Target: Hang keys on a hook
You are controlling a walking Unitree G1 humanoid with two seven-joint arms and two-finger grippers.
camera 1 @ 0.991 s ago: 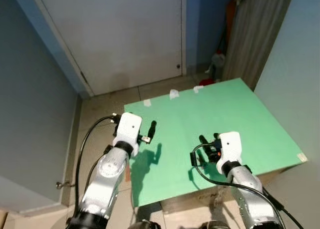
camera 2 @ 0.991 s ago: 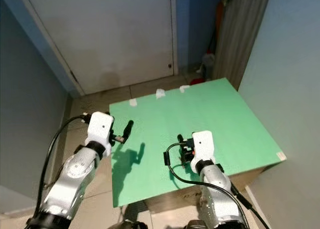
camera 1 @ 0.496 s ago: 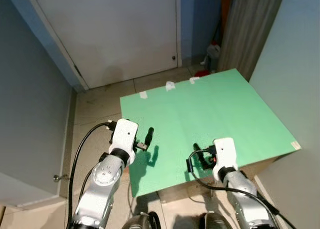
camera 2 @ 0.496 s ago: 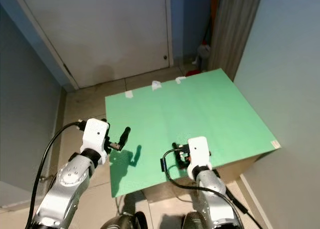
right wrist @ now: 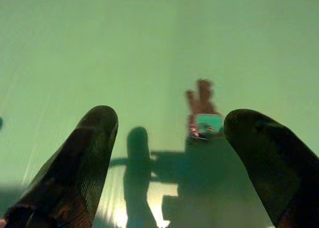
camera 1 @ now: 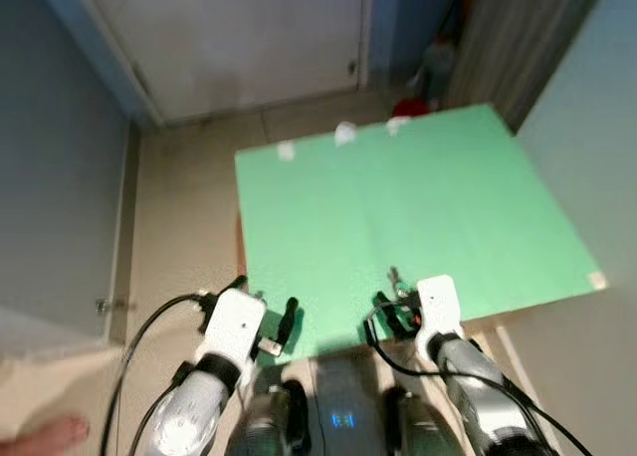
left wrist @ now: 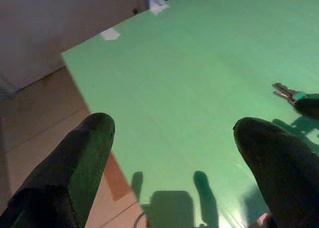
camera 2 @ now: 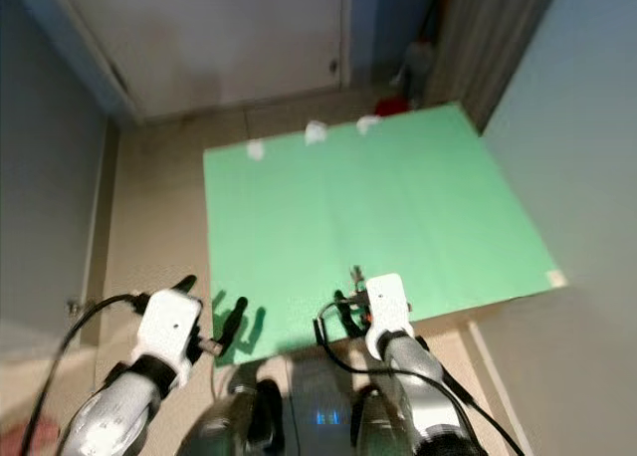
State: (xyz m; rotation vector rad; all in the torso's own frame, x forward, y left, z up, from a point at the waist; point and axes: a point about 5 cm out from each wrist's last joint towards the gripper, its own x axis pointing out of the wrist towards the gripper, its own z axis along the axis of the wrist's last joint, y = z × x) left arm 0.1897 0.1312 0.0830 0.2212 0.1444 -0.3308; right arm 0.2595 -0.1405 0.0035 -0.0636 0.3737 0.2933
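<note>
A small bunch of keys (camera 1: 395, 276) with a teal tag lies on the green table top (camera 1: 418, 197), near its front edge. My right gripper (camera 1: 391, 315) hovers just short of the keys at that edge, open. In the right wrist view the keys (right wrist: 202, 113) lie between and slightly beyond the spread fingers (right wrist: 84, 158). My left gripper (camera 1: 285, 327) is open over the table's front left corner, with nothing between its fingers. In the left wrist view the keys (left wrist: 286, 92) lie far off to one side.
Small white tape pieces (camera 1: 344, 132) sit along the table's far edge. Beyond it are tiled floor, a white door (camera 1: 239, 28), a red object (camera 1: 408, 108) on the floor and a curtain. A grey wall stands on the left. A blurred pinkish shape (camera 1: 45, 439) shows bottom left.
The camera has tilted down and the picture is blurred. Both grippers now sit at the table's front edge. The keys have come into view just ahead of the right gripper.
</note>
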